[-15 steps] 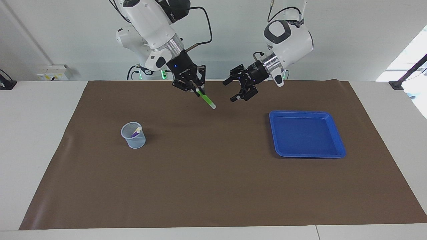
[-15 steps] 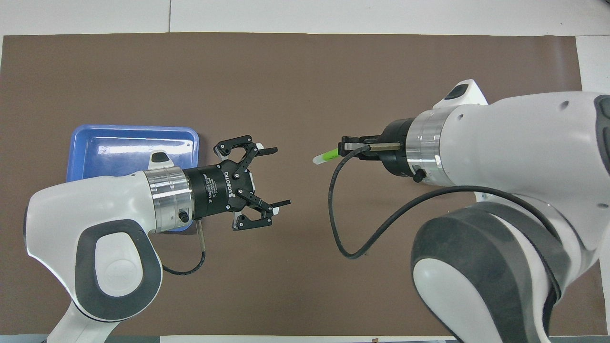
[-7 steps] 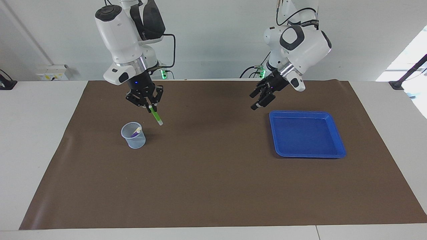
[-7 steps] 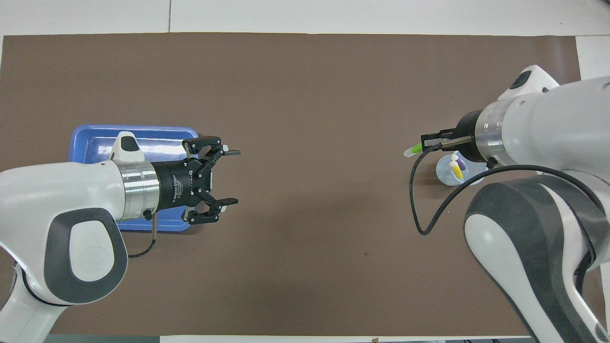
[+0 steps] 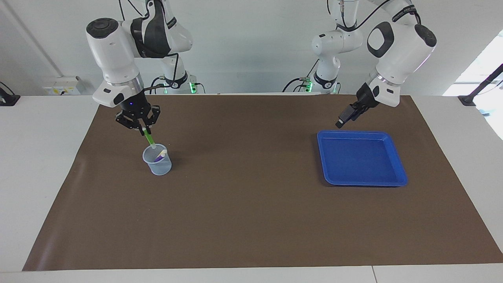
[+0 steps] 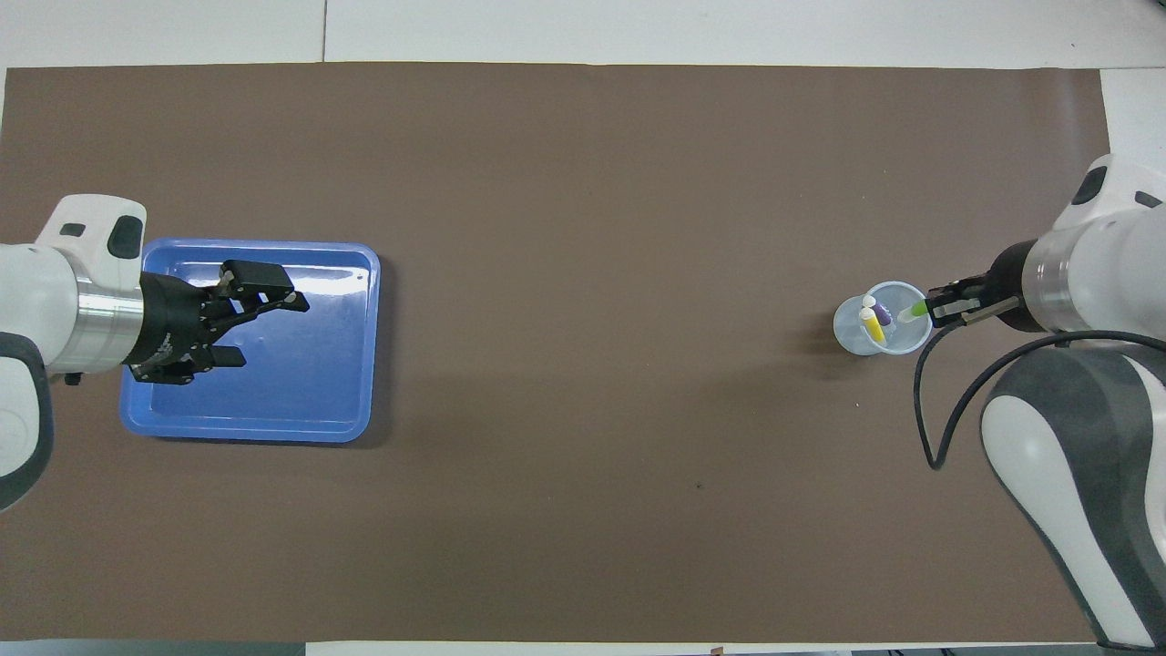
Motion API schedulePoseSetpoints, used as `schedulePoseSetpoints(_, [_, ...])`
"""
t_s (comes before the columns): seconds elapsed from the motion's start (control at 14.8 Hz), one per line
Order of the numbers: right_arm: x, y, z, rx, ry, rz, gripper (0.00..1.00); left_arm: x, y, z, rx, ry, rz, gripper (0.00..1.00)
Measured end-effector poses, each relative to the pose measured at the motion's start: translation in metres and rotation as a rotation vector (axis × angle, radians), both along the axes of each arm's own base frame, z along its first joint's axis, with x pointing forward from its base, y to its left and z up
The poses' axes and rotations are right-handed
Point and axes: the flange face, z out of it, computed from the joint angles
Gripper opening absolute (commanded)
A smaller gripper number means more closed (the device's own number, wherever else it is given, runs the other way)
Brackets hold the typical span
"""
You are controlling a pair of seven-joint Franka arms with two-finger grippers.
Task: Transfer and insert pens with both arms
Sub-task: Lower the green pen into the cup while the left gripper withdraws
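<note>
My right gripper is shut on the green pen, which hangs steeply with its whitish tip at the rim of the clear plastic cup. From overhead, the green pen points out of my right gripper over the cup's edge nearest that arm. Inside the cup lean a yellow pen and a purple pen. My left gripper is open and empty, hanging over the blue tray. In the facing view my left gripper shows edge-on above the tray's edge nearest the robots.
A brown mat covers the table. The cup stands toward the right arm's end, the blue tray toward the left arm's end. My two white arms' green-lit bases stand at the robots' edge of the table.
My right gripper carried the green pen from the table's middle toward the right arm's end and down to the cup's rim. My left gripper drew back, open, to above the blue tray.
</note>
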Motion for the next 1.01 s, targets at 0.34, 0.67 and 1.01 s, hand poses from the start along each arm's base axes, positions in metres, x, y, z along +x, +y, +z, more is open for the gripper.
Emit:
schedulePoseSetpoints(0.34, [-0.011, -0.016, -0.034, -0.003, -0.024, 0.002, 0.0, 0.036, 0.017, 0.05, 0.195, 0.036, -0.327, 1.0])
schedulePoseSetpoints(0.67, [-0.011, -0.017, -0.062, -0.001, -0.045, 0.001, 0.0, 0.032, 0.021, 0.068, 0.2, 0.089, -0.486, 1.0])
schedulePoseSetpoints(1.01, [-0.007, -0.017, -0.081, 0.0, -0.024, 0.001, 0.0, 0.006, 0.021, 0.068, 0.217, 0.107, -0.485, 1.0])
